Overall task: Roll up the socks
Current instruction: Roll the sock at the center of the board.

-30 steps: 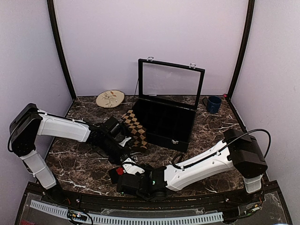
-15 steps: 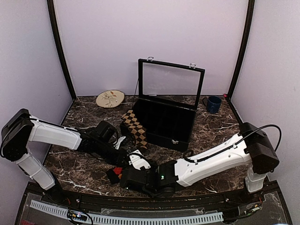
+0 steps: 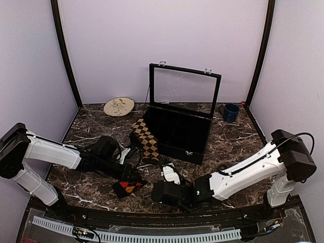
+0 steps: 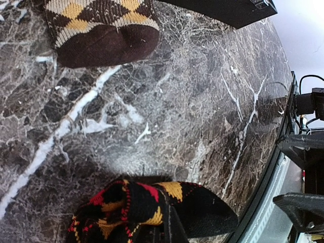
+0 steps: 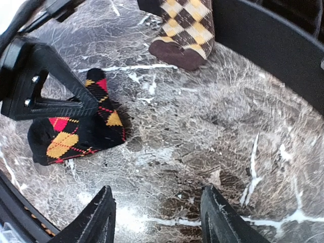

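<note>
The red, orange and black sock [image 3: 128, 188] lies bunched on the marble near the front edge; it also shows in the left wrist view [image 4: 136, 212] and the right wrist view [image 5: 76, 131]. My left gripper [image 3: 126, 178] is shut on this sock, its fingers [image 5: 45, 96] pinching the sock's upper part. The tan-brown sock [image 3: 146, 137] hangs over the black case's front left edge, with its dark toe toward me [image 4: 106, 43] [image 5: 185, 35]. My right gripper [image 5: 157, 215] is open and empty, low over bare marble to the right of the red sock [image 3: 169, 174].
An open black case [image 3: 179, 132] with a raised glass lid stands at the back centre. A patterned plate [image 3: 119, 106] lies back left, a blue mug [image 3: 230, 112] back right. The table's front rail [image 3: 152, 215] runs just in front of the red sock.
My right gripper let go and drew back to the right, away from the red sock. My left gripper barely moved, staying shut on the red sock.
</note>
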You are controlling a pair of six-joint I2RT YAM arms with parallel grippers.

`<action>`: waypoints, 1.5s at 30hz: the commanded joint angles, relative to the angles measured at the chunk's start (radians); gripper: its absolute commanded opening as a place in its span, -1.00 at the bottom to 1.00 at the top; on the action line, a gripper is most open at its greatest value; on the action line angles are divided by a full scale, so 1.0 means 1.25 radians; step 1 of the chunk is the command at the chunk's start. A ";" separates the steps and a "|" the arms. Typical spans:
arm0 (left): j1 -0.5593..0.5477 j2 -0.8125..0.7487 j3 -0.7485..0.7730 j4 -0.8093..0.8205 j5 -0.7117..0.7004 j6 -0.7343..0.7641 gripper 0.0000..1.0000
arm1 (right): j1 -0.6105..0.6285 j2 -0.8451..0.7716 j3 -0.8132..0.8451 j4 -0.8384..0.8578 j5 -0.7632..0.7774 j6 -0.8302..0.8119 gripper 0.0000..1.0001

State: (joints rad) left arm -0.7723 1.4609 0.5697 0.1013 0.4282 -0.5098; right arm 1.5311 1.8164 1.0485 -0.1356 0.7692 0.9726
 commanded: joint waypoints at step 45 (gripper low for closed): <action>-0.007 -0.081 -0.184 0.303 -0.088 -0.013 -1.00 | -0.181 0.227 -0.050 0.666 -0.424 0.329 0.29</action>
State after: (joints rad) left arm -0.7773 1.3739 0.3569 0.4549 0.3164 -0.5209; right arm 1.3090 2.0781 0.9802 0.6628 0.2443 1.3640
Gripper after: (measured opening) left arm 0.035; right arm 0.651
